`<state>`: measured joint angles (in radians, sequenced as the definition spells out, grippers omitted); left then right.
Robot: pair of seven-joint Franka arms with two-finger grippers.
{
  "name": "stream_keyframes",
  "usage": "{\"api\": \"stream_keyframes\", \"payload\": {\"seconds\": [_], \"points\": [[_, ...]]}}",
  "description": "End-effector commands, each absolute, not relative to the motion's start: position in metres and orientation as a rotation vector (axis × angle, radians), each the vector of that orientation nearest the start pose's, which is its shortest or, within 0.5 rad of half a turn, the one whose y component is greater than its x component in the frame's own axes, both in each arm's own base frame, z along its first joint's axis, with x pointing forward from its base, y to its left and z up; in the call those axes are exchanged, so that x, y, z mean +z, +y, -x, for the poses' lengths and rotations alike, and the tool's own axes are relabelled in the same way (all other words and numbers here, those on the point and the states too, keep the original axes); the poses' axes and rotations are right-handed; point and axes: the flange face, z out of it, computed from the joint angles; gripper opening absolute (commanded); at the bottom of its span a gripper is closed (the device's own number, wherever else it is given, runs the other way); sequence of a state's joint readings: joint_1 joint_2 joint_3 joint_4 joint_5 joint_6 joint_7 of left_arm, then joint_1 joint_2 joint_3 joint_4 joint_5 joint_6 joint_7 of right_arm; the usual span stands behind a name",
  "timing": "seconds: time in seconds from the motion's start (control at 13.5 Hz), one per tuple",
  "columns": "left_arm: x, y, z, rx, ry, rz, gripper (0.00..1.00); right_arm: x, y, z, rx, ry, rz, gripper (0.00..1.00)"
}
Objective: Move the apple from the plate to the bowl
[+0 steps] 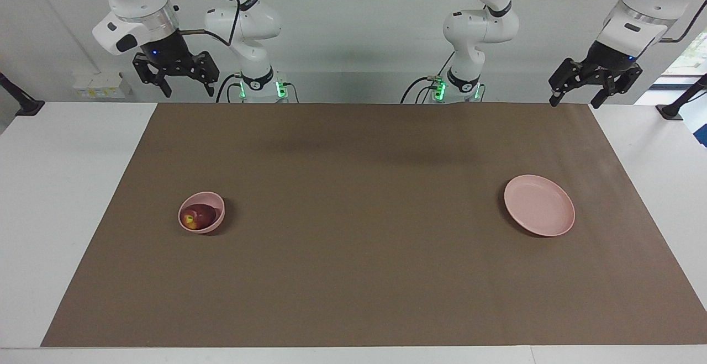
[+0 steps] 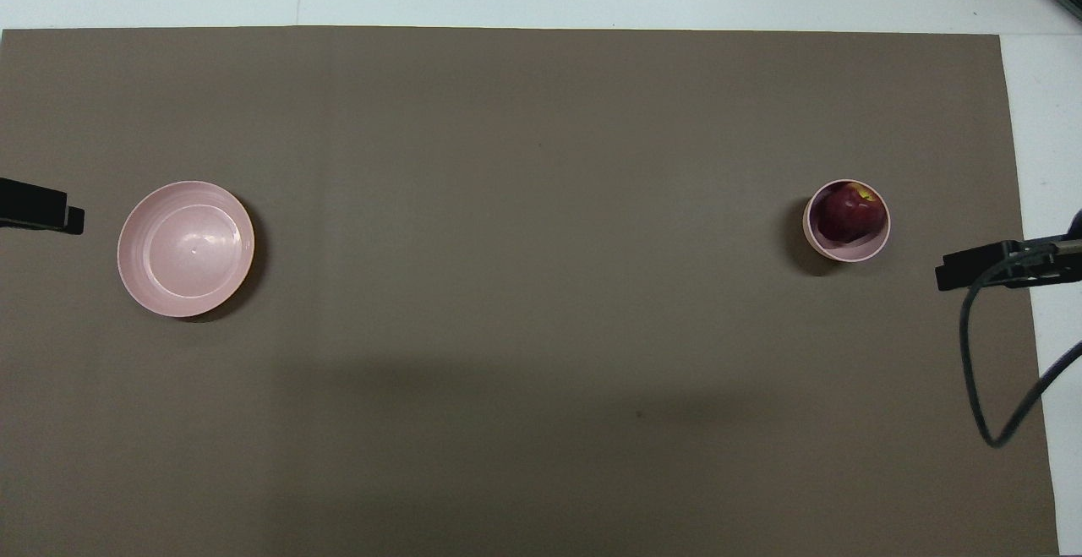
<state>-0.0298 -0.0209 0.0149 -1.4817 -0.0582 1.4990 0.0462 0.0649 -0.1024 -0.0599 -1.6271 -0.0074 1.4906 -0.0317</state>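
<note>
**One apple sits in the little bowl**

The dark red apple (image 1: 199, 216) lies inside the small pink bowl (image 1: 216, 221), with its yellow patch showing. The bowl stands on the brown mat (image 1: 353, 275) toward the right arm's end of the table. The flat pink plate (image 1: 539, 205) has nothing on it and stands well apart, toward the left arm's end.

The right gripper (image 1: 187, 91) hangs high in the air, over the mat's short edge at its own end of the table. Its fingers are spread wide and hold nothing. The left gripper (image 1: 574, 100) hangs up over the middle of the mat's edge at its own end, fingers also wide apart and holding nothing.
</note>
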Motion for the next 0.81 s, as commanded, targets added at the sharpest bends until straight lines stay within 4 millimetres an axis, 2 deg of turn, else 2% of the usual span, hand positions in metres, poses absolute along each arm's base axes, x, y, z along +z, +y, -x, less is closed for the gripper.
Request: {"api": "stream_keyframes", "payload": {"seconds": [0.0, 0.74], "points": [[0.6741, -0.0131, -0.5357, -0.068, 0.117, 3.198, 1.0, 0.6445, -0.006, -0.5115, 0.047, -0.072, 3.15, 1.0], [0.6741, -0.0131, -0.5357, -0.068, 0.117, 3.198, 1.0, 0.6452, -0.0099, -0.5093, 0.076, -0.056, 3.157, 1.0]]}}
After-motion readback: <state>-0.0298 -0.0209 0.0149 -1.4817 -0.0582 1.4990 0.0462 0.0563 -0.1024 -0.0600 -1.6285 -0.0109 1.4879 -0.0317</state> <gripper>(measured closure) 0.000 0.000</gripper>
